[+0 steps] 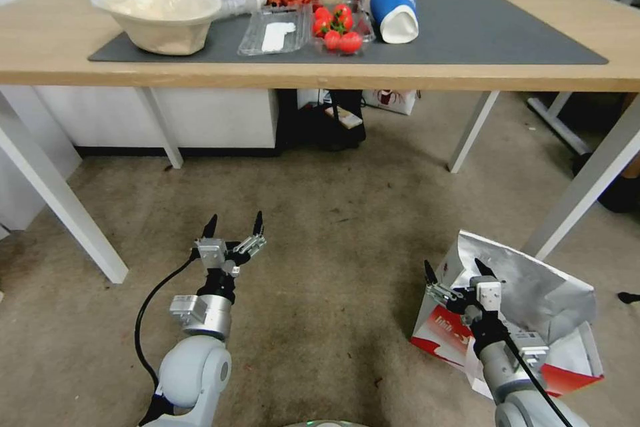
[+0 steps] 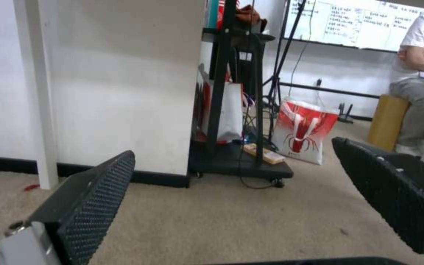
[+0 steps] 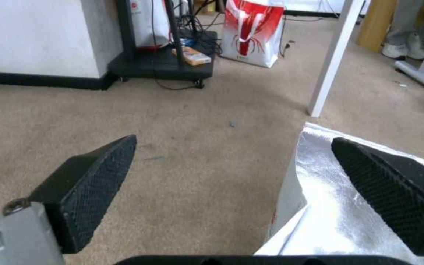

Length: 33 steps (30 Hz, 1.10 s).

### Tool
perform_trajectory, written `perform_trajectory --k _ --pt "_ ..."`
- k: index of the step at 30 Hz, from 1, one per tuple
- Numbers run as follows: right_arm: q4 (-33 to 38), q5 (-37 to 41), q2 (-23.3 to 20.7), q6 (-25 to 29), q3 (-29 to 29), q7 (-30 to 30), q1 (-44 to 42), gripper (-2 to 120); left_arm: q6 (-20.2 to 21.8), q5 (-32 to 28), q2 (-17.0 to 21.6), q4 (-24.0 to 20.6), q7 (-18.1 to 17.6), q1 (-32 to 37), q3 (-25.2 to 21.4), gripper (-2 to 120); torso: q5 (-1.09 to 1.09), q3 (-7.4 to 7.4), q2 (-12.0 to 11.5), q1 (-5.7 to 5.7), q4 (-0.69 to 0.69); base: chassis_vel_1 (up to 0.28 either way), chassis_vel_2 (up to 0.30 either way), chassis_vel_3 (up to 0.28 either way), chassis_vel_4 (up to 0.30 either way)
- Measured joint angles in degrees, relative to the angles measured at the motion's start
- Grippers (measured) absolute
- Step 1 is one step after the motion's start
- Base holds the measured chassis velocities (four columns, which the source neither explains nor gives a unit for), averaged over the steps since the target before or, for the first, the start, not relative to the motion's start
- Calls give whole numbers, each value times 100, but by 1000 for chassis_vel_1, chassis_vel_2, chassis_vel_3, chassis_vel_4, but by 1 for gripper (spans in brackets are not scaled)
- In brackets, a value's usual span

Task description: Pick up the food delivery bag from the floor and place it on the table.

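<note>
The food delivery bag [image 1: 553, 297] lies open on the floor [image 1: 333, 213] at the lower right, its silver foil lining up and its red-edged white side toward me. My right gripper [image 1: 453, 265] hovers open over the bag's near-left rim. In the right wrist view one finger [image 3: 394, 191] is above the foil of the bag [image 3: 329, 213] and the other finger [image 3: 94, 184] is above bare carpet. My left gripper [image 1: 235, 220] hangs open and empty over the carpet to the left, well apart from the bag. The table [image 1: 40, 33] stands ahead with a dark grey mat [image 1: 500, 27].
White table legs [image 1: 67, 207] [image 1: 580, 187] flank the floor space, the right one just behind the bag. Bowls [image 1: 160, 17], a tomato tray [image 1: 340, 30] and a tipped blue-and-white cup [image 1: 393, 3] crowd the mat's left half. A black cart [image 3: 163, 62] and a red-and-white lobster bag [image 3: 251, 33] sit behind the table.
</note>
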Motion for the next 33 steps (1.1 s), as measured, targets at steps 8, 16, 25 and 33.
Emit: perform_trajectory --k 8,16,25,33 --pt "140 103 -103 -77 45 6 -12 100 -104 -66 24 -2 15 -18 -21 100 0 0 14 0 0 0 0 0 0" --pt "414 832 -1474 -797 874 -299 -108 100 -167 16 -25 -22 31 -7 -20 100 1 0 33 2 0 0 0 0 0" --pt "302 1335 -2992 -1431 1924 -1051 -241 100 -242 69 -142 11 7 -4 70 100 1 0 44 5 0 0 0 0 0" --pt "-300 1262 -4293 -1642 2048 -1674 -119 100 -272 23 -138 79 -43 -60 29 100 2 0 52 7 1 0 0 0 0"
